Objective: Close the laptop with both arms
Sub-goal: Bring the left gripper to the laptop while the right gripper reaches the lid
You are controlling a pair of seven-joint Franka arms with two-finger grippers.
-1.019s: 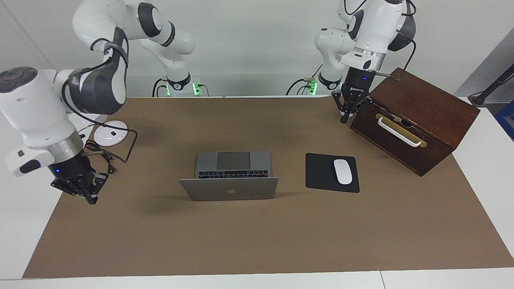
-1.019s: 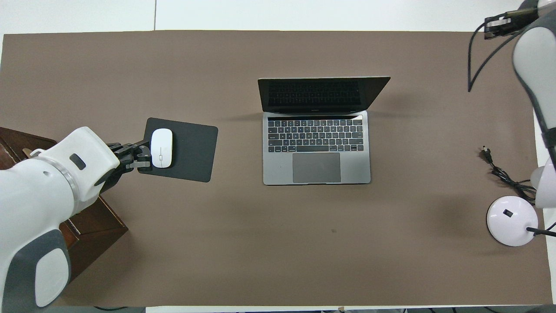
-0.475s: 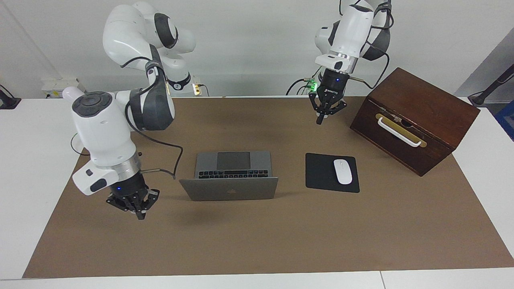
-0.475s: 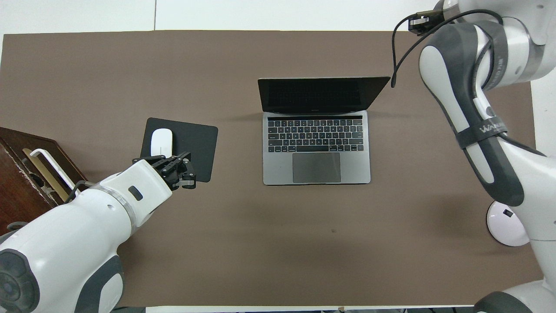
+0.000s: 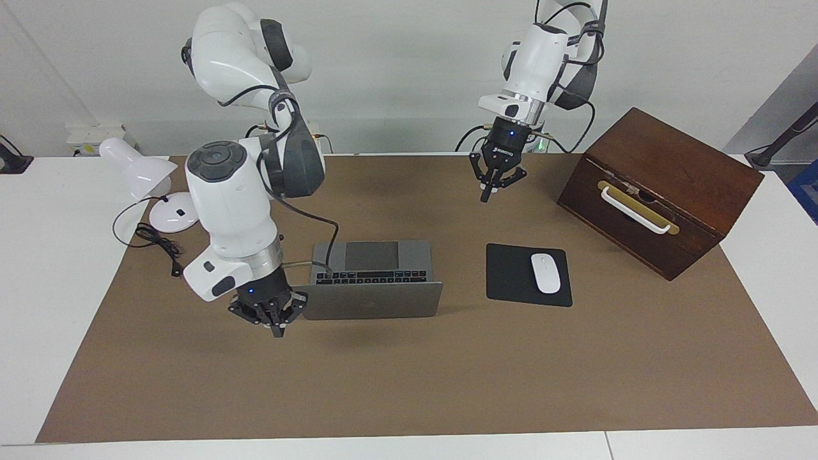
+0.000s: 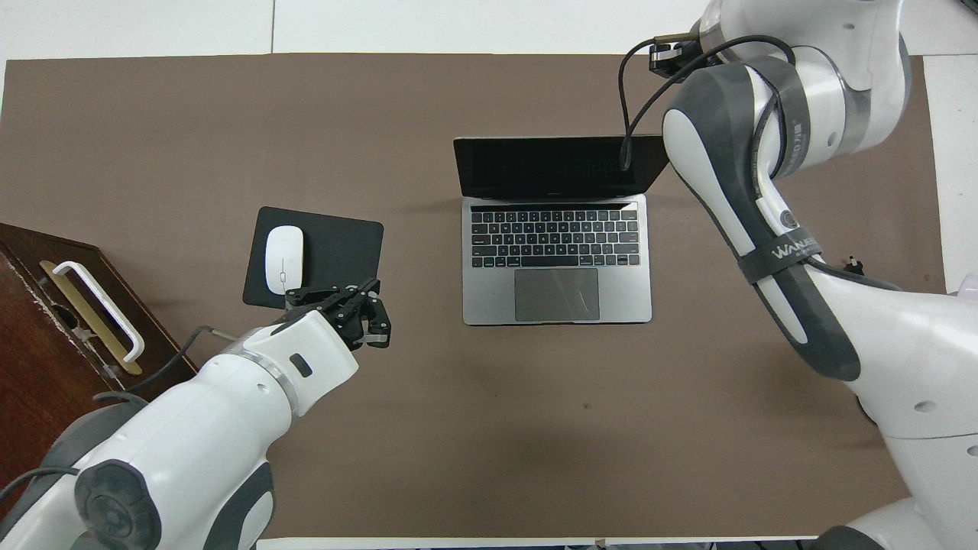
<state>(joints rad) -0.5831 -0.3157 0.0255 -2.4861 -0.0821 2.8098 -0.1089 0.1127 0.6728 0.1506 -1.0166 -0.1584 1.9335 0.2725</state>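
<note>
The silver-grey laptop [image 5: 374, 281] stands open in the middle of the brown mat, also in the overhead view [image 6: 558, 260]. Its lid [image 5: 377, 300] is upright, with the dark screen [image 6: 550, 164] facing the robots. My right gripper [image 5: 275, 322] is shut and raised beside the lid's corner toward the right arm's end; I cannot tell whether it touches. In the overhead view it shows at the top, by the lid's far corner. My left gripper [image 5: 487, 190] is shut and empty, raised over the mat by the mouse pad's corner [image 6: 373, 321], apart from the laptop.
A black mouse pad [image 5: 511, 275] with a white mouse [image 5: 545, 273] lies beside the laptop toward the left arm's end. A dark wooden box [image 5: 658, 191] with a white handle stands at that end. A white desk lamp [image 5: 137, 169] and its cable are at the right arm's end.
My right gripper has swung in from the right arm's end of the table to the lid's corner. My left gripper has moved from the mouse pad's edge toward the laptop. The lid has not moved.
</note>
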